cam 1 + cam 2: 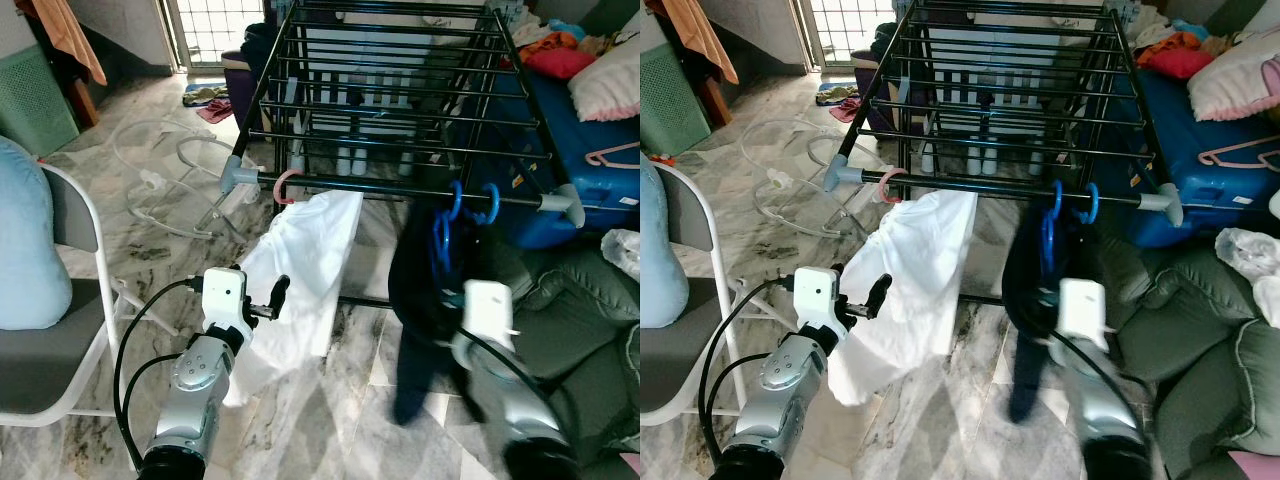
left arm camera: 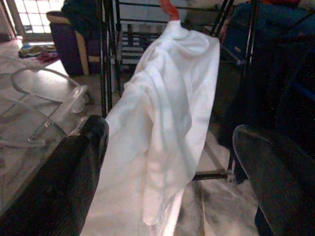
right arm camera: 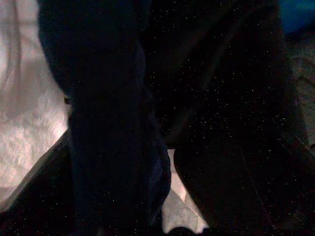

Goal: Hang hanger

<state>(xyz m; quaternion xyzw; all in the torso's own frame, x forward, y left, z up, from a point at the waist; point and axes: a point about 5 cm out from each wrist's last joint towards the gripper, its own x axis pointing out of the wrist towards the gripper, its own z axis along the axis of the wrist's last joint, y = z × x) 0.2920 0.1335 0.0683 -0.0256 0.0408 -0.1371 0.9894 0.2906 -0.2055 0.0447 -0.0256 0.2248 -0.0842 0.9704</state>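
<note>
A black drying rack [image 1: 400, 192] stands in front of me. On its front rail a pink hanger [image 1: 285, 183] carries a white shirt [image 1: 305, 270]. Further right on the same rail, blue hangers [image 1: 458, 205] hold a dark garment [image 1: 420, 290]. My left gripper [image 1: 277, 293] is open and empty, just left of the white shirt at its mid height. In the left wrist view the shirt [image 2: 167, 108] hangs between the spread fingertips [image 2: 64, 177]. My right arm [image 1: 487, 312], blurred, is raised close against the dark garment [image 3: 108, 123], which darkens the right wrist view.
A folding chair [image 1: 70, 360] with a light blue cushion stands at my left. Clear plastic tubing lies on the marble floor beyond it. A blue case [image 1: 585, 180] with a pink hanger [image 1: 615, 155] and grey cushions [image 1: 580, 310] crowd the right side.
</note>
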